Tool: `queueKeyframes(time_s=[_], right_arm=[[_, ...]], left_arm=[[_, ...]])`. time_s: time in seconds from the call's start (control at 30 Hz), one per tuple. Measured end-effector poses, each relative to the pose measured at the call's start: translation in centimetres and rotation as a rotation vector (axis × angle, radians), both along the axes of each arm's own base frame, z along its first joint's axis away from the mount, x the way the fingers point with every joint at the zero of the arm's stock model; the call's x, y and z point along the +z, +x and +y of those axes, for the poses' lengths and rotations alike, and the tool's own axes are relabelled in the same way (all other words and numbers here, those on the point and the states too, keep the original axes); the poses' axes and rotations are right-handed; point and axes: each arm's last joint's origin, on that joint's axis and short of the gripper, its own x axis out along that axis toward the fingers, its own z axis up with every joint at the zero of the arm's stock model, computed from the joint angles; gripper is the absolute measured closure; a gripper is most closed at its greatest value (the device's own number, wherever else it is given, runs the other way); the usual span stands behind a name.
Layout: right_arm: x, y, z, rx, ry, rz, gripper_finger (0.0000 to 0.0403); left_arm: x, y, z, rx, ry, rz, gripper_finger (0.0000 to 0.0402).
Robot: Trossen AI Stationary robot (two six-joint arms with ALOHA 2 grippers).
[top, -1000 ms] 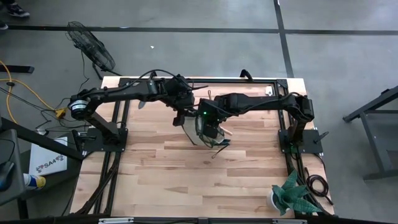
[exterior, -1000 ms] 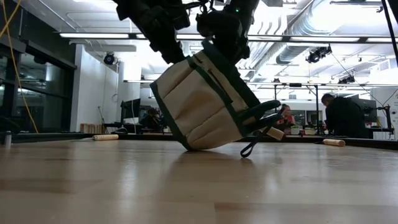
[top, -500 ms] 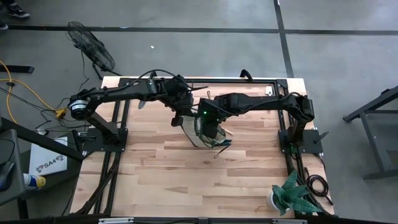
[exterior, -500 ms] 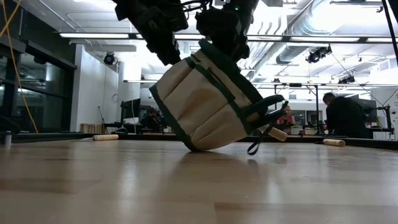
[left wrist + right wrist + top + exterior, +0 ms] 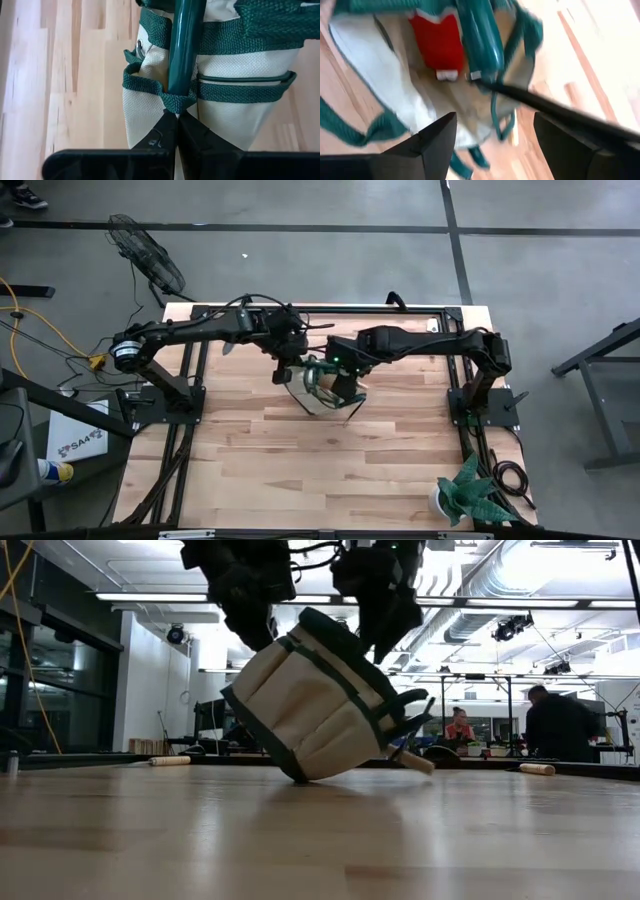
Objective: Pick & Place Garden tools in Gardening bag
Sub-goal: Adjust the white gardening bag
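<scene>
Your left jaws (image 5: 177, 117) are pressed shut on the green trim of the gardening bag (image 5: 315, 705), pinching the webbing just below a green tool handle (image 5: 184, 45) that stands in a side pocket. Your right jaws (image 5: 492, 131) are spread open above the bag's mouth, gripping nothing, with a red item (image 5: 437, 42) and a green-handled tool (image 5: 482, 42) showing inside. The bag is tilted, resting on one lower edge on the table (image 5: 300, 460), toward the far edge near its middle; a wooden handle (image 5: 413, 761) pokes out low on its side. Both arms reach inward from their bases at the left and right edges, elbows extended, wrists meeting over the bag (image 5: 318, 380).
</scene>
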Motion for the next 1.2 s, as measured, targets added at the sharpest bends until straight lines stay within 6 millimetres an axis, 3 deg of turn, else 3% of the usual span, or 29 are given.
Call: queueKeyframes(time_s=[0.27, 0.73, 0.97, 1.2], right_arm=[[-0.2, -1.2, 0.9, -0.132, 0.131, 0.101, 0.0147], [-0.7, -1.6, 6.9, -0.493, 0.093, 0.044, 0.0147], [-4.0, -1.7, 11.0, -0.338, -0.004, -0.029, 0.0147], [-6.6, -1.5, 11.1, -0.246, -0.154, -0.12, 0.0147]], left_arm=[[-0.1, -0.1, 0.0, 0.013, 0.013, 0.019, 0.0401], [-0.1, -0.1, 0.1, 0.025, 0.028, 0.024, 0.0401], [-0.1, -0.1, 0.1, 0.026, 0.03, 0.024, 0.0401], [-0.1, -0.1, 0.1, 0.026, 0.03, 0.023, 0.0401]])
